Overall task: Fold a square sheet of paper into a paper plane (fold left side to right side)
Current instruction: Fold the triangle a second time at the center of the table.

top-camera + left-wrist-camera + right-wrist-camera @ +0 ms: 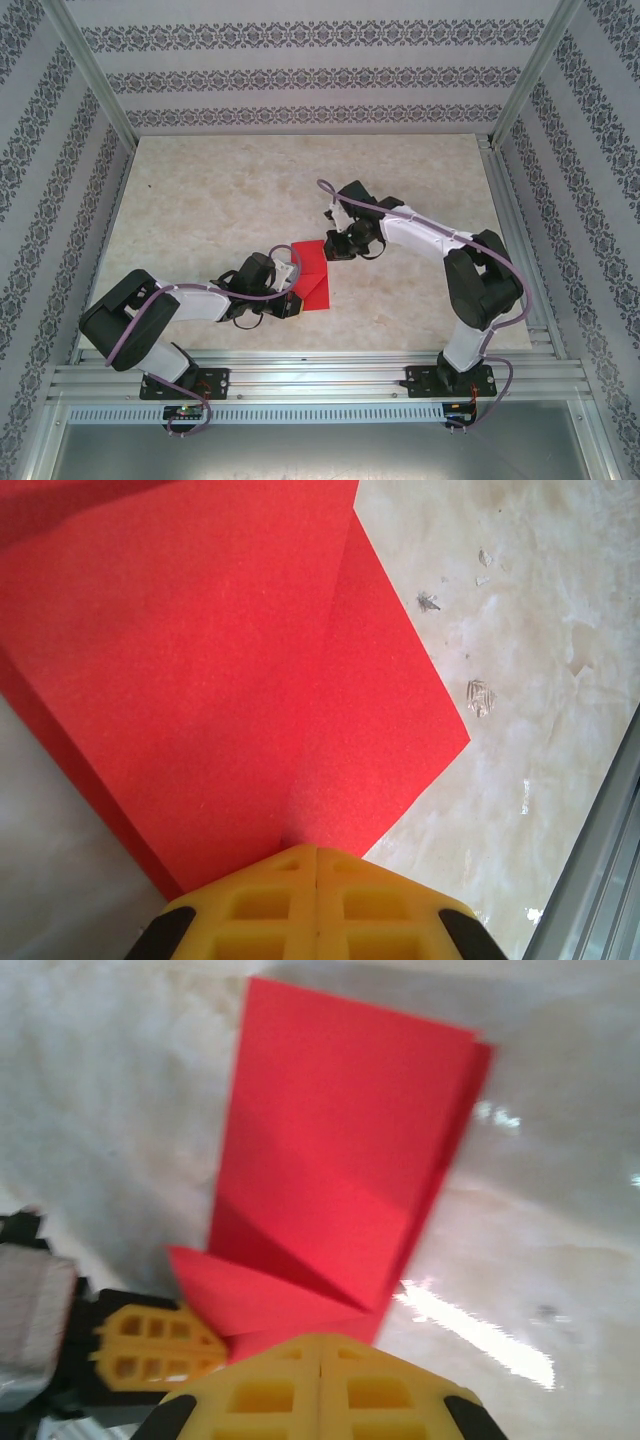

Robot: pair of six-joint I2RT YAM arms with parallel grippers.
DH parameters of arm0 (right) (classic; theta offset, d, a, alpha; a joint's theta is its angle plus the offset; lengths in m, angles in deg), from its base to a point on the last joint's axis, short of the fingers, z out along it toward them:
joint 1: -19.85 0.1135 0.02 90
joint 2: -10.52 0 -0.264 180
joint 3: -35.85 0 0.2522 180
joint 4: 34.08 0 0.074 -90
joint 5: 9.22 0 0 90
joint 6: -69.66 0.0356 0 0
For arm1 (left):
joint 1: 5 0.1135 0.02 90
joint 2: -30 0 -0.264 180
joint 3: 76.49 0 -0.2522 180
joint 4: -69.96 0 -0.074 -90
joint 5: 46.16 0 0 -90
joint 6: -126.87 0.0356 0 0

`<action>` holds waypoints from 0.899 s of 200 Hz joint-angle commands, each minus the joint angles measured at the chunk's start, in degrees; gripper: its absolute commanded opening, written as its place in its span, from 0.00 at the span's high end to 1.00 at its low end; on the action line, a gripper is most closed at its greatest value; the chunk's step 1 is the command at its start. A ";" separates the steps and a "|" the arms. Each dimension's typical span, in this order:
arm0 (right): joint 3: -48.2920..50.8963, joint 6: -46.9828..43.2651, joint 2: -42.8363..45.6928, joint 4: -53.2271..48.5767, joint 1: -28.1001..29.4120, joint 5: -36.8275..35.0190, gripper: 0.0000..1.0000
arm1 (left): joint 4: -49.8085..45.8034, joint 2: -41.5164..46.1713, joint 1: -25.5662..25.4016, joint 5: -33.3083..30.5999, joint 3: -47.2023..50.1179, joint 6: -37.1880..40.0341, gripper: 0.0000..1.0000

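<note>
Two shut hands are seen from above at the red paper (315, 275), which lies folded near the middle of the desk (200, 200). The left hand (290, 303) is at its 7 o'clock corner and the right hand (335, 245) at its 1 o'clock edge.

From the left wrist, the clenched left hand (317, 860) is set against the paper's near corner, with a crease (320, 680) running toward 12 o'clock.

From the right wrist, the clenched right hand (320, 1350) is held above a folded flap (270, 1300).

Creasing is judged to be in hand. Firm pressure along the fold is called for next.
</note>
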 commanded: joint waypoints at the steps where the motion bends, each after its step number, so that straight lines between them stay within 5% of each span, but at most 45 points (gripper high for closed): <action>1: 3.13 5.53 -1.92 6.86 3.81 5.86 0.94 | -7.35 -0.73 -0.80 -3.87 2.26 1.47 1.00; 42: 3.42 8.41 -7.56 11.09 6.41 5.59 0.95 | -8.04 -0.80 -0.79 -3.89 1.76 1.73 1.00; 102: 2.72 6.29 -13.02 4.18 4.83 -3.46 0.96 | -10.60 0.62 -0.83 -4.58 2.54 0.96 1.00; 180: 2.33 4.72 -14.68 0.89 4.71 -7.28 0.96 | -15.67 14.83 -1.27 -7.51 8.06 -6.59 1.00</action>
